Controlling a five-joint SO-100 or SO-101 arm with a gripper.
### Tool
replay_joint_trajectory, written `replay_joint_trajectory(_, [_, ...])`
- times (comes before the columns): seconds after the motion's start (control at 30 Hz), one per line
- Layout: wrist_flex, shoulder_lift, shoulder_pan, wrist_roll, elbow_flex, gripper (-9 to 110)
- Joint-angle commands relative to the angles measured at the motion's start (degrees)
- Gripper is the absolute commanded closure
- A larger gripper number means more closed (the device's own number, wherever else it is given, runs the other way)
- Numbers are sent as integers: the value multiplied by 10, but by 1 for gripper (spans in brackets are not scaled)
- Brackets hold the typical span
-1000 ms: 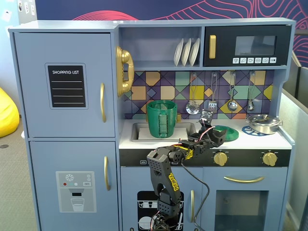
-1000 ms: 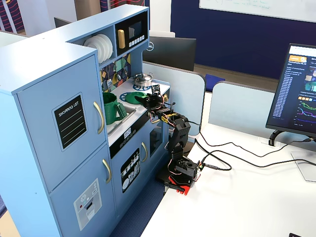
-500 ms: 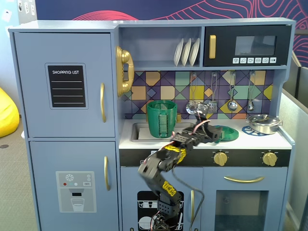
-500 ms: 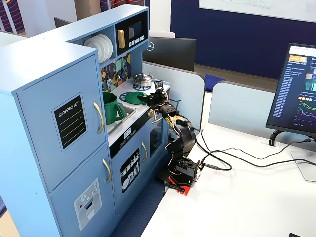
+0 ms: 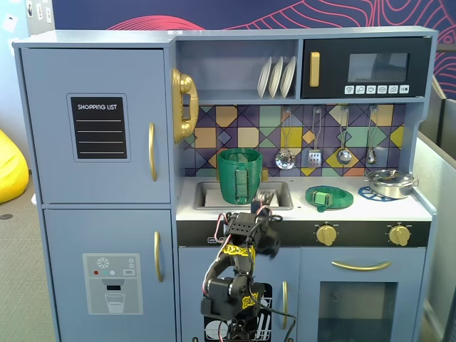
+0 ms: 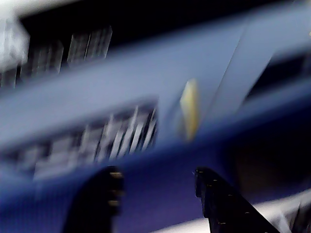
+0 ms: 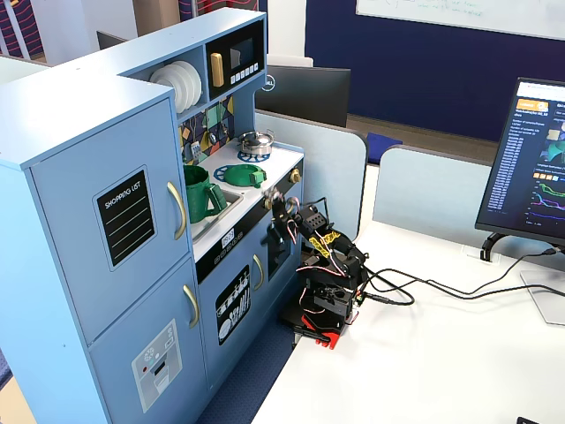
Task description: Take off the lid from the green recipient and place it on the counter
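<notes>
The green lid (image 5: 329, 197) lies flat on the white counter (image 5: 406, 209), right of the sink, handle up; it also shows in the other fixed view (image 7: 243, 175). The tall green recipient (image 5: 240, 176) stands in the sink with no lid on it and also shows from the side (image 7: 201, 193). My gripper (image 5: 261, 202) is at the counter's front edge, in front of the sink, apart from both. In the wrist view my gripper (image 6: 156, 175) is open and empty, and the picture is motion-blurred, showing mostly the blue kitchen front.
A silver pan (image 5: 390, 182) sits on the right burner mark. Gold knobs (image 5: 326, 234) line the front panel below the counter. Utensils hang on the back wall. The arm's base (image 7: 325, 311) stands on a white desk with cables and a monitor (image 7: 530, 168).
</notes>
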Motion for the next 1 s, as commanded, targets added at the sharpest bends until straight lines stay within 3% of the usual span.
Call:
replay_joint_trajectory(0.0, [47,42,-74,26,40,101])
replay_joint_trajectory(0.33, [43,101,-170,84,212,101])
replay_joint_trajectory(0.63, [-66,185,-179,132,309,101])
replay_joint_trajectory(0.97, [135,200,-185,64,310,101])
